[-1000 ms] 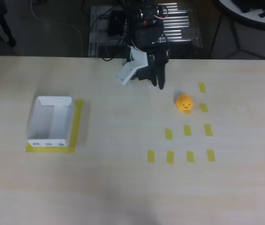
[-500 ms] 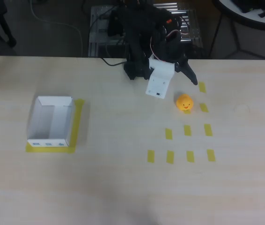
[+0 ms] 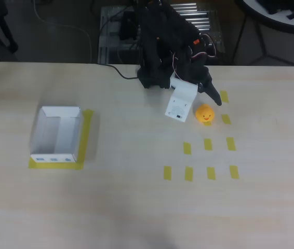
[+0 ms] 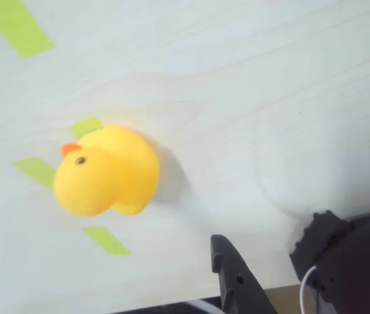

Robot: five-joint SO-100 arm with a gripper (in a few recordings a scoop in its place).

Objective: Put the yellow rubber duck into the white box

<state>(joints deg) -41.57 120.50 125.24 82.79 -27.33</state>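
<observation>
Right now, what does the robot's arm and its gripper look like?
The arm is black, with thin red and white cables near its joints and an orange spot. A white block-shaped part sits at the wrist. The two-finger gripper has a dark pointed finger.

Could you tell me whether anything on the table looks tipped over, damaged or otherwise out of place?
Nothing stands out. The yellow rubber duck sits intact among the tape marks, and the white box stands open on its yellow tape.

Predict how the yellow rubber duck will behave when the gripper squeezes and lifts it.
The yellow rubber duck looks smooth and rounded, so it may slip or squirt sideways between the gripper fingers. Being small and apparently soft, it probably gives slightly and lifts easily. Nudged off-centre, it would likely roll.
</observation>
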